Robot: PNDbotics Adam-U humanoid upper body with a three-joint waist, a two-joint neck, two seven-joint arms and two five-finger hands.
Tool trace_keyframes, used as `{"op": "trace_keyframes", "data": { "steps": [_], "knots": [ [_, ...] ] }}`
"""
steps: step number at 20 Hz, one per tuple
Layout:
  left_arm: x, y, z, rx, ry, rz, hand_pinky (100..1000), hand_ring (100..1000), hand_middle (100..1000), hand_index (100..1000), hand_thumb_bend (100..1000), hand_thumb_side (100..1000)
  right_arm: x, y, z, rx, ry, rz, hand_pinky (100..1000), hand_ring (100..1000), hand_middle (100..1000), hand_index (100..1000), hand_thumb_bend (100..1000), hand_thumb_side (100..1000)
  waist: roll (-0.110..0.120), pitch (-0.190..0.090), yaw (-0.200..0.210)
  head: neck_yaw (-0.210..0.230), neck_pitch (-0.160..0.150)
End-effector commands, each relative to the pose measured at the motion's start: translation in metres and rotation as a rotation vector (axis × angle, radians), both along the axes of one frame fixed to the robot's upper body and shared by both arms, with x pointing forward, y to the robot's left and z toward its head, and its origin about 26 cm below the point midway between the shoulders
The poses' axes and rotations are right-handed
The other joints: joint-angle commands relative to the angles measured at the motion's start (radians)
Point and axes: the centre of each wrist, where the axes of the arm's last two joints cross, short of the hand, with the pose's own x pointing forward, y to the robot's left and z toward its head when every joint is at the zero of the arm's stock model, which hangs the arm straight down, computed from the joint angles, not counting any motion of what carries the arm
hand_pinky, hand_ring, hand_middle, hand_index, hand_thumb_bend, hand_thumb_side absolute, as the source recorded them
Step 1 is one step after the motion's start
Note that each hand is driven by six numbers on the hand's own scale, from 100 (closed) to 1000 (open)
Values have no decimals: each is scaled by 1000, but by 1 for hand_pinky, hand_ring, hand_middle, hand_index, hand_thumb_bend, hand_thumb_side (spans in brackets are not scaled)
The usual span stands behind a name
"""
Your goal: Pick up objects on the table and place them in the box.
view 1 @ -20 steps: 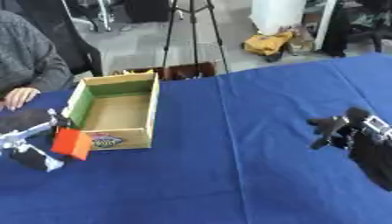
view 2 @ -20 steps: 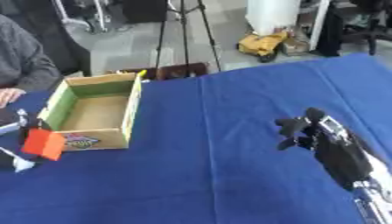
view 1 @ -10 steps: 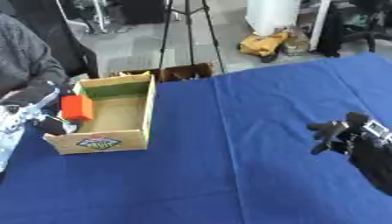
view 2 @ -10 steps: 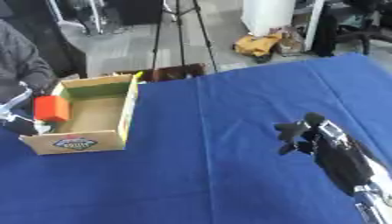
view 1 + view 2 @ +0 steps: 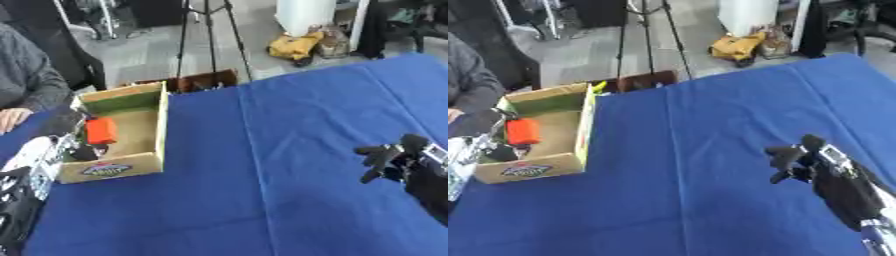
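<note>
An open cardboard box (image 5: 161,118) stands on the blue table at the left. My left hand (image 5: 73,148) reaches over the box's left wall, its fingers closed round an orange-red block (image 5: 101,130) held just above the box floor. My right hand (image 5: 801,159) hovers over the table at the right, fingers relaxed and spread, holding nothing.
A blue cloth covers the table (image 5: 289,130). A person in a grey sleeve (image 5: 35,90) sits at the far left edge with a hand (image 5: 10,119) on the table. Tripod legs (image 5: 210,35) and a yellow bag (image 5: 297,47) stand on the floor beyond.
My left hand has carried the orange-red block from beside the box, up over its left wall and into the box. The right hand has stayed nearly still. The camera view has shifted.
</note>
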Motion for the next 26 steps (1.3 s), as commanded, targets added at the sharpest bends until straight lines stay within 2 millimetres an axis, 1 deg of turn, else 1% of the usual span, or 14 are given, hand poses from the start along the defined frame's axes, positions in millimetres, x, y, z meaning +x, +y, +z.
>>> {"op": "trace_keyframes", "data": {
  "steps": [1,2,4,8,10,12,13,15,17,20,21,22,23,26],
  "knots": [
    [2,8,14,20,-47,2,672,579,645,891,414,428,1,0,8,-18,-27,12,596,888,565,540,100,943,-5,-13,0,4,0],
    [2,8,15,23,-50,-1,672,579,645,891,414,428,1,0,8,-18,-26,12,596,888,565,540,100,943,-5,-14,1,4,0],
    [2,10,18,28,-65,-7,701,623,718,915,532,555,1,0,8,-17,-25,13,596,888,565,540,100,943,-5,-15,3,4,-1],
    [2,11,25,35,-109,-11,741,709,778,907,630,656,1,0,8,-15,-25,13,596,888,565,540,100,942,-8,-16,6,3,0],
    [2,11,28,32,-128,-11,746,730,785,904,622,665,1,0,8,-13,-26,11,596,888,565,540,100,942,-10,-16,8,2,-1],
    [2,12,34,13,-176,-11,743,724,772,889,599,635,1,-1,8,-9,-27,9,596,888,565,540,100,941,-12,-16,11,-1,-1],
    [1,12,40,-3,-218,-15,721,693,743,868,527,600,1,-1,8,-7,-26,7,597,888,565,540,100,942,-14,-16,14,-5,-1],
    [-3,16,56,-35,-310,-35,712,676,721,850,494,567,1,-2,7,-4,-25,0,597,888,565,540,100,940,-16,-18,23,-13,2],
    [-10,17,73,-84,-405,-69,696,648,687,823,400,561,0,-3,7,0,-25,-5,597,888,565,540,100,939,-19,-18,34,-20,3],
    [-30,12,92,-275,-561,-148,673,612,634,782,204,648,0,-3,7,7,-29,-9,597,888,565,540,100,939,-24,-16,49,-28,6],
    [-38,8,94,-378,-601,-185,658,596,613,764,117,731,0,-3,7,10,-31,-11,597,887,565,540,100,937,-26,-15,54,-30,6],
    [-46,4,93,-488,-632,-224,653,591,608,761,106,750,0,-3,7,12,-32,-15,597,887,565,540,100,937,-27,-14,58,-31,6],
    [-55,-2,90,-606,-657,-259,634,576,592,757,100,837,-1,-4,7,16,-34,-19,597,887,565,540,100,937,-29,-13,63,-34,7],
    [-85,-12,77,-882,-708,-325,624,567,580,757,100,889,-1,-3,8,23,-39,-22,598,887,565,541,100,936,-33,-9,78,-43,7]
  ]
}}
